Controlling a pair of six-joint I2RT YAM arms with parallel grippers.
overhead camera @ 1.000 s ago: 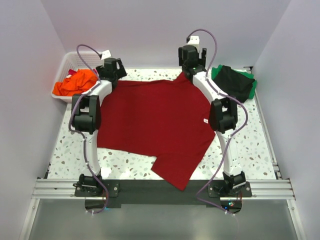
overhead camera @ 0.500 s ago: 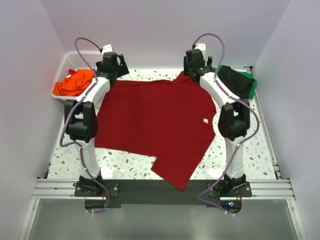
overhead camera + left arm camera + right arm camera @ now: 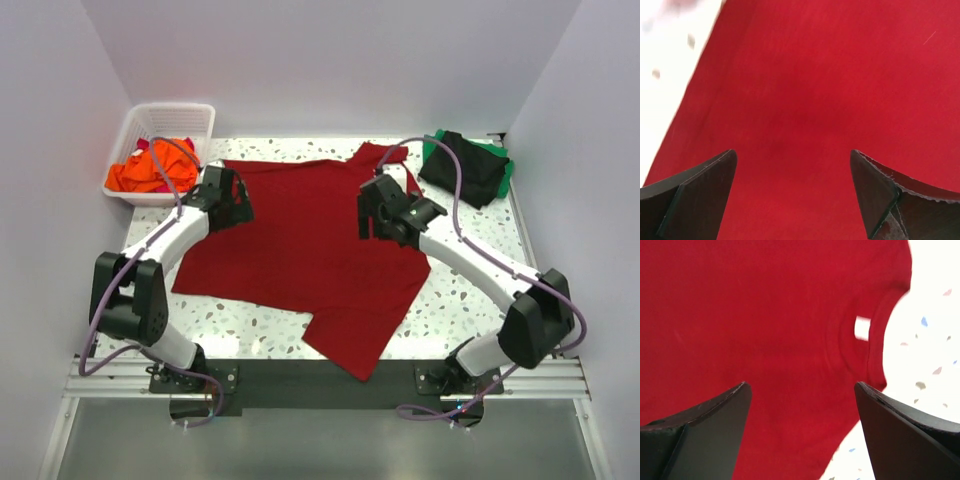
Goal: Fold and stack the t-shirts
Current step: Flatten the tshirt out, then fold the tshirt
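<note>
T-shirt [image 3: 300, 250]: left claw [image 3: 227, 198], right claw [image 3: 386, 214] nearer

A white table top [image 3: 250, 325] flecked with coloured chips fills a narrow booth closed in by three plain, pale lavender walls: one at the back [image 3: 320, 60], one on the left [image 3: 50, 120] and one on the right [image 3: 600, 150]. Soft, even light falls from above, leaving only faint shadows. A white slatted basket [image 3: 170, 108] sits in the far left corner. Along the near edge runs an aluminium rail [image 3: 110, 377] with a black plate [image 3: 320, 385], above a dull grey surface [image 3: 320, 445].
</note>
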